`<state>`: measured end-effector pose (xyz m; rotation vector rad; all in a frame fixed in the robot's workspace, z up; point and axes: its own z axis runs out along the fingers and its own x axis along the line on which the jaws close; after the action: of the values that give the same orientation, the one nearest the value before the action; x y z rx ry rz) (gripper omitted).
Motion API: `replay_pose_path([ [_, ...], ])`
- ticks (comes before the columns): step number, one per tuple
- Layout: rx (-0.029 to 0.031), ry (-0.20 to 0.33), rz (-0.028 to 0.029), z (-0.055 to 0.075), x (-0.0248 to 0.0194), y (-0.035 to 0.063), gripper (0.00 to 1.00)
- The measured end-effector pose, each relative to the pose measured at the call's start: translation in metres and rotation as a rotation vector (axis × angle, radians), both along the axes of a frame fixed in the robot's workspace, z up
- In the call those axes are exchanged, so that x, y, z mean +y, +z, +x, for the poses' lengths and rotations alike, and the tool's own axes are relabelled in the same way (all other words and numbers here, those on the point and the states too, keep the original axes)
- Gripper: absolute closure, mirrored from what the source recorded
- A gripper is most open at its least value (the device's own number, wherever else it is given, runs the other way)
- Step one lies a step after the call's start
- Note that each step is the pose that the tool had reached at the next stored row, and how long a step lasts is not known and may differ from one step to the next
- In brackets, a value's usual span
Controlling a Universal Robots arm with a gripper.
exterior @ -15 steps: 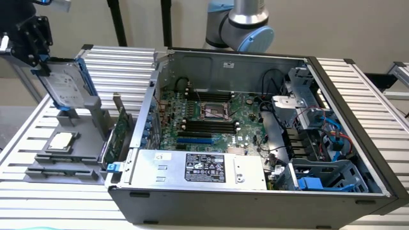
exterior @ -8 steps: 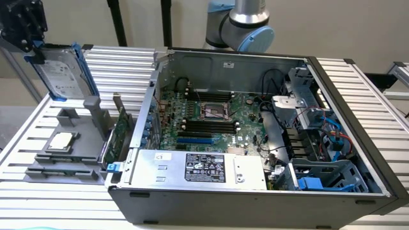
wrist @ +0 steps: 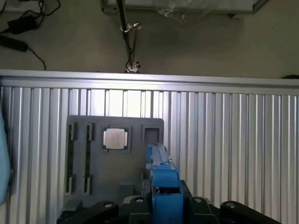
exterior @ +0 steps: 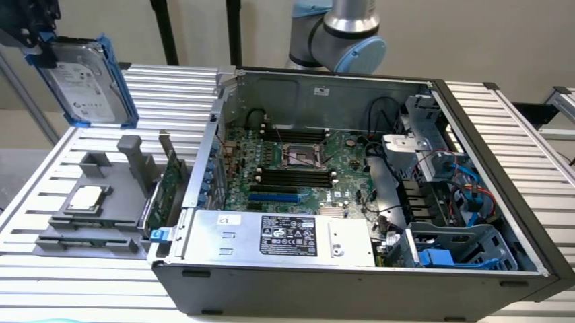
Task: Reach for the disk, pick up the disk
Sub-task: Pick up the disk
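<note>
The disk (exterior: 85, 84), a silver-grey hard drive with a white label and blue side rails, hangs upright in the air above the far corner of the slatted table at the exterior view's left. My gripper (exterior: 25, 35) is shut on its upper edge, dark against the top corner of that view. In the wrist view one blue rail of the disk (wrist: 163, 179) runs edge-on between my black fingers (wrist: 106, 207), with the gripper (wrist: 164, 205) closed around it. Far below it lies the grey fixture.
A grey fixture (exterior: 67, 225) (wrist: 79, 186) on the table holds a small square silver chip (exterior: 87, 196) (wrist: 115, 138); a green card (exterior: 166, 188) stands beside it. The open computer case (exterior: 359, 279) holds a silver box with a black label (exterior: 287, 235). The arm's base (exterior: 346, 33) stands behind.
</note>
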<state>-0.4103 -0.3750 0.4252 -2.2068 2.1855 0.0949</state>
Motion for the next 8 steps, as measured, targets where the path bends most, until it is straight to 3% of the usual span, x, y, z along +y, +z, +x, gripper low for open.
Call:
replay_pose_path([
  [8, 0.0033, 0.005, 0.0051, 0.028, -0.0001, 0.0364, 0.67],
])
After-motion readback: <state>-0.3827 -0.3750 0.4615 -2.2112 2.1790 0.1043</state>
